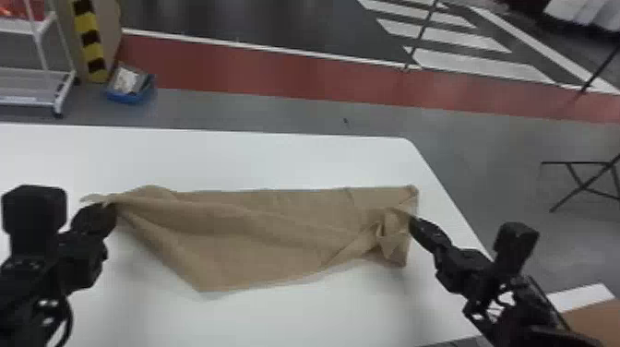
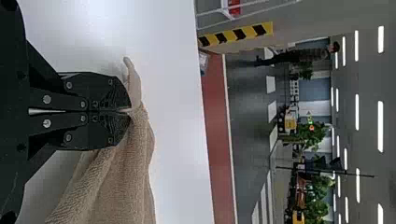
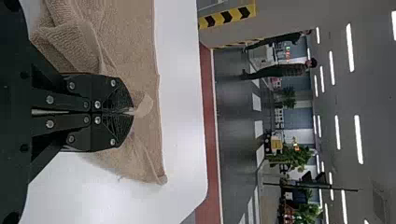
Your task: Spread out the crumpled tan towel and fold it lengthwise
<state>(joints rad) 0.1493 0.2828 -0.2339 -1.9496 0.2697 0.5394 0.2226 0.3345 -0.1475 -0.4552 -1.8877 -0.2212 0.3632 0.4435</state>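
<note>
Black left tool (image 2: 130,111) pinching one end of tan towel (image 1: 258,230); right tool (image 3: 133,112) pinching gathered part near other end. Between tools: towel partly spread across white surface (image 1: 230,161), creased, bunched beside right tool. Judged progress: spreading well along; flattening, lengthwise fold remaining.

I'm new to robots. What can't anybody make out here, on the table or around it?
Head view: the underside of the towel, hidden by its own folds.
Left wrist view: how much towel the left gripper pinches, hidden by its fingers.
Head view: the table's left end, cut off by the edge.
Head view: what the blue bin holds, too blurred.
</note>
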